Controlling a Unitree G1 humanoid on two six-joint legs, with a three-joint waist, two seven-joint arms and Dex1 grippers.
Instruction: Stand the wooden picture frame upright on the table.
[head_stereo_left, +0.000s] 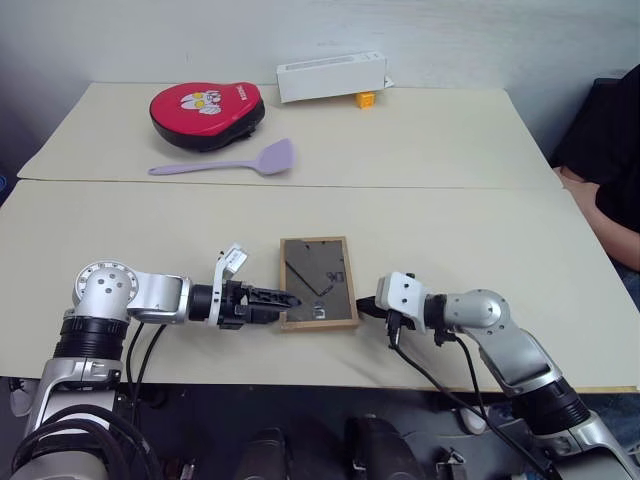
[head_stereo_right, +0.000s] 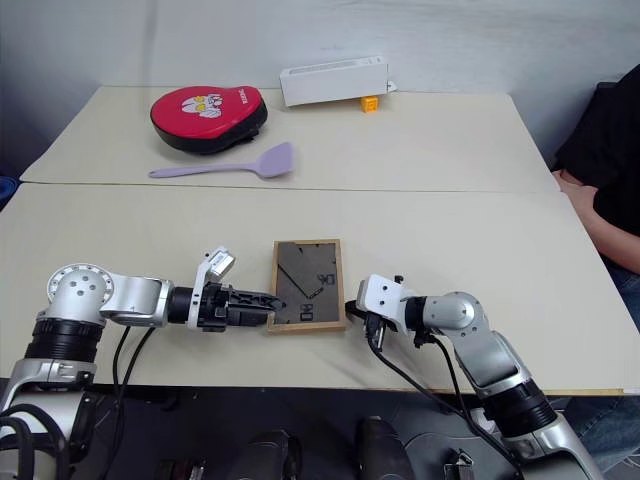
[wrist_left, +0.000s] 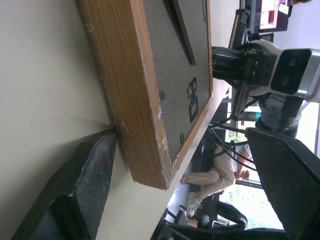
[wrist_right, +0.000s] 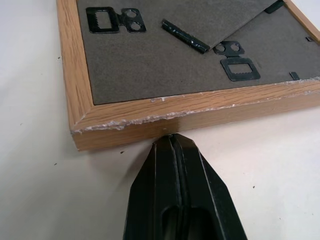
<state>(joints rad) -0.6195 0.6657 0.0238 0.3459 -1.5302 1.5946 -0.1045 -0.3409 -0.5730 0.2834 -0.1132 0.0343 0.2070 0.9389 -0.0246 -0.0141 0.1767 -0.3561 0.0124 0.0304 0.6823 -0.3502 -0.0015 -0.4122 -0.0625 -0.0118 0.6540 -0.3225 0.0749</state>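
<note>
The wooden picture frame (head_stereo_left: 318, 282) lies flat on the table (head_stereo_left: 180, 230), dark back panel and fold-out stand facing up. My left gripper (head_stereo_left: 290, 299) is open at the frame's left edge near its near corner. In the left wrist view one finger (wrist_left: 85, 185) rests on the table against the wooden edge and the other finger (wrist_left: 290, 180) shows against the room beyond the table. My right gripper (head_stereo_left: 361, 308) is shut, and its closed tip (wrist_right: 172, 139) touches the frame's right edge (wrist_right: 190, 117).
At the far side lie a red padded disc (head_stereo_left: 207, 112), a purple spatula (head_stereo_left: 225, 163), a white rectangular box (head_stereo_left: 330, 78) and a small yellow object (head_stereo_left: 366, 98). A person sits at the right edge (head_stereo_left: 605, 180). A seam (head_stereo_left: 150, 183) crosses the table.
</note>
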